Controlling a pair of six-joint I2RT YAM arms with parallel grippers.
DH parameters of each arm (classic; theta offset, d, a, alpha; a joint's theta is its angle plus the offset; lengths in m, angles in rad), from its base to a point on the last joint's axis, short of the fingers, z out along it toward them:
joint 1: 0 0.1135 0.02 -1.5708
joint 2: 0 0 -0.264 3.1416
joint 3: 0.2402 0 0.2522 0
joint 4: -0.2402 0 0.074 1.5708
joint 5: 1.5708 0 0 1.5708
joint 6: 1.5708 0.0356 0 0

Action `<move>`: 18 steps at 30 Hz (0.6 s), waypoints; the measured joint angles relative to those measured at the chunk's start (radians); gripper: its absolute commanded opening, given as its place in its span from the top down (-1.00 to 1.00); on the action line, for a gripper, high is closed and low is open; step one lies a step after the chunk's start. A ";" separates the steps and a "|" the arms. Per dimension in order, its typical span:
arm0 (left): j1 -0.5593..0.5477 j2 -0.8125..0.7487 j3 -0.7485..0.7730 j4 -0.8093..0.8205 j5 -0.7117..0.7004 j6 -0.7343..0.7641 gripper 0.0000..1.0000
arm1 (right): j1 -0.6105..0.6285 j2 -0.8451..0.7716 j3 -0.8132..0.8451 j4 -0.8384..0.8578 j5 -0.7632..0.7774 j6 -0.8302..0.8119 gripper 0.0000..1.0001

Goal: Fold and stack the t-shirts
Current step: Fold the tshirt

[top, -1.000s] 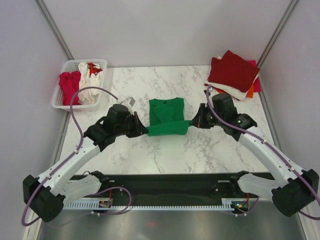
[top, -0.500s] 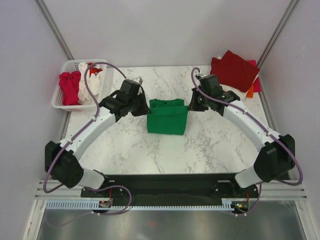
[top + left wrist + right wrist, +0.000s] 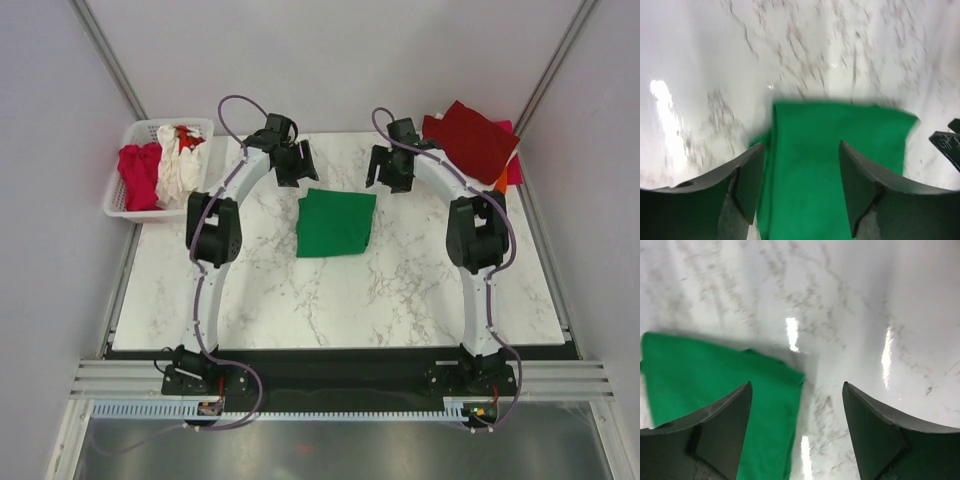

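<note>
Basket point(image 3: 116, 206): one, white, slatted, at the left edge of the table point(image 3: 250, 300); three bunched t-shirts inside, magenta point(image 3: 138, 176), white point(image 3: 178, 166), red point(image 3: 188, 134).
Left gripper point(image 3: 294, 171): fingers apart, empty, by the green shirt's far-left corner.
Green t-shirt point(image 3: 335, 222): one, folded flat mid-table, held by neither gripper.
Right gripper point(image 3: 390, 176): fingers apart, empty, by the far-right corner.
Stack point(image 3: 470, 140): one, far right; dark red on top, with orange point(image 3: 500, 184) and magenta point(image 3: 515, 170) edges showing beneath.

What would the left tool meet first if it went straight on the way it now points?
Most likely the green shirt, lying folded on the table. In the wrist view it fills the gap ahead of the open left tool; how far off is unclear.
</note>
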 measured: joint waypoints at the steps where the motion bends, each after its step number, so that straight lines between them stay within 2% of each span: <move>1: 0.015 0.084 0.086 -0.013 0.023 0.002 -0.53 | -0.011 0.054 0.052 -0.016 0.008 0.002 -0.64; 3: 0.037 0.177 0.156 -0.037 0.054 0.005 -0.56 | -0.029 0.103 0.088 -0.037 0.034 0.009 -0.66; 5: 0.055 0.188 0.153 -0.097 0.064 0.006 -0.55 | -0.039 0.093 0.084 -0.066 0.047 0.013 -0.68; 7: 0.063 0.163 0.141 -0.118 0.063 0.007 -0.50 | -0.039 0.042 0.053 -0.063 0.052 0.015 -0.68; 10: 0.053 0.013 0.009 -0.125 0.012 0.011 -0.43 | -0.031 -0.101 -0.059 -0.014 0.018 0.015 -0.54; 12: 0.039 -0.101 -0.080 -0.122 -0.018 0.012 -0.40 | -0.027 -0.230 -0.182 0.055 -0.054 0.018 -0.33; 13: 0.026 -0.175 -0.126 -0.119 -0.034 0.013 -0.36 | -0.026 -0.291 -0.242 0.090 -0.101 0.026 -0.13; 15: 0.003 -0.266 -0.179 -0.101 -0.044 0.016 -0.29 | -0.021 -0.384 -0.359 0.192 -0.216 0.040 0.09; 17: -0.022 -0.339 -0.236 -0.073 -0.056 0.016 -0.25 | -0.019 -0.417 -0.454 0.291 -0.333 0.068 0.48; 18: -0.034 -0.363 -0.264 -0.060 -0.060 0.016 -0.22 | -0.017 -0.411 -0.499 0.357 -0.396 0.082 0.56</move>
